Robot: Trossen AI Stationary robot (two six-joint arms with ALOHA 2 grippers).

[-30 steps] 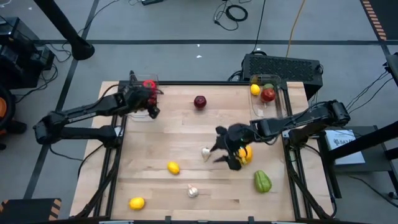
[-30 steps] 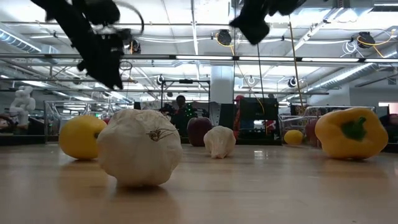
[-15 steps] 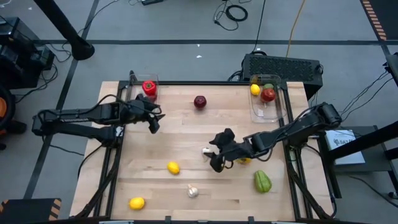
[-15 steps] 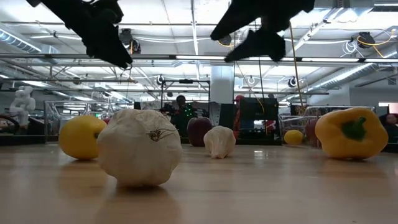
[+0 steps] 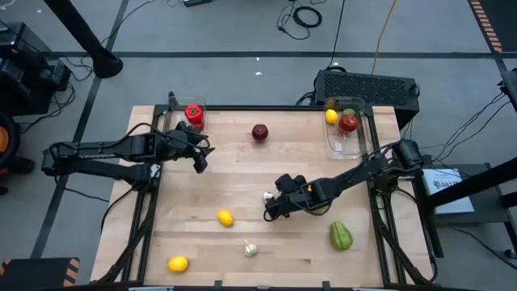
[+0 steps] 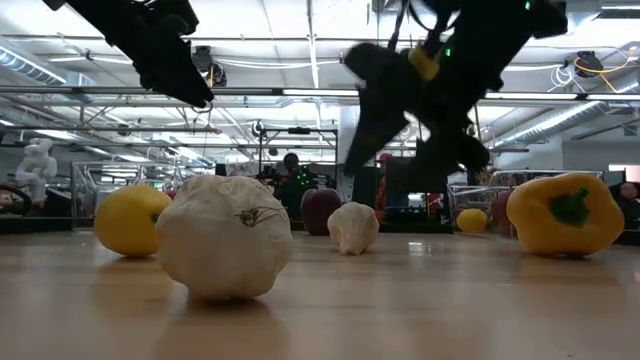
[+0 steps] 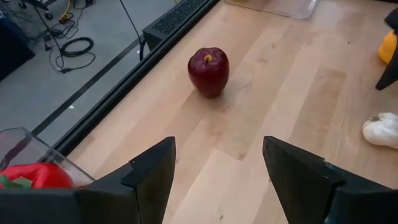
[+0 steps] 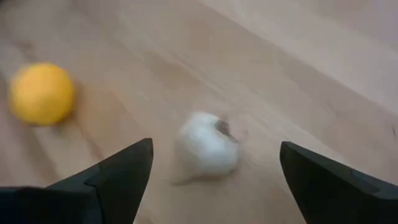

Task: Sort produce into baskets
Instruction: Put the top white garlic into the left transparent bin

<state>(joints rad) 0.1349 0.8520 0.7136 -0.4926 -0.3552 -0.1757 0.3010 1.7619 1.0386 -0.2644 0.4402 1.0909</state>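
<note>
Just beside the small white garlic bulb [image 5: 267, 195] at mid-tabletop: right gripper [image 5: 275, 204], fingers spread wide, nothing held. In the right wrist view the bulb [image 8: 206, 150] sits between the two fingers, a yellow lemon [image 8: 41, 93] beyond it. Judgement: step in hand is the approach to pick this garlic; no contact visible yet.

Relative to the garlic bulb:
- round yellow lemon [image 5: 225, 217] near, toward the front edge
- second white garlic bulb [image 5: 250, 249] further toward the front edge
- another yellow lemon [image 5: 178, 263] at the front left corner
- green chayote right and toward the front
- yellow bell pepper [image 6: 565, 213] just right, mostly under the right arm in the high view
- dark red apple [image 5: 259, 132] well apart toward the back edge

Clear plastic bin at back right [image 5: 361, 144] holds a lemon, a red piece and something green. Clear plastic bin at back left [image 5: 171, 112] holds a red pepper [image 5: 193, 113].

Left gripper [image 5: 200, 154] hangs near the left bin, fingers apart, empty, facing the apple [image 7: 208, 71].

Next move, as I read it: lower the right gripper until the fingers straddle the bulb, close, lift. The bulb is round and may roll, so centre first. Which bin garlic belongs in I cannot tell.
</note>
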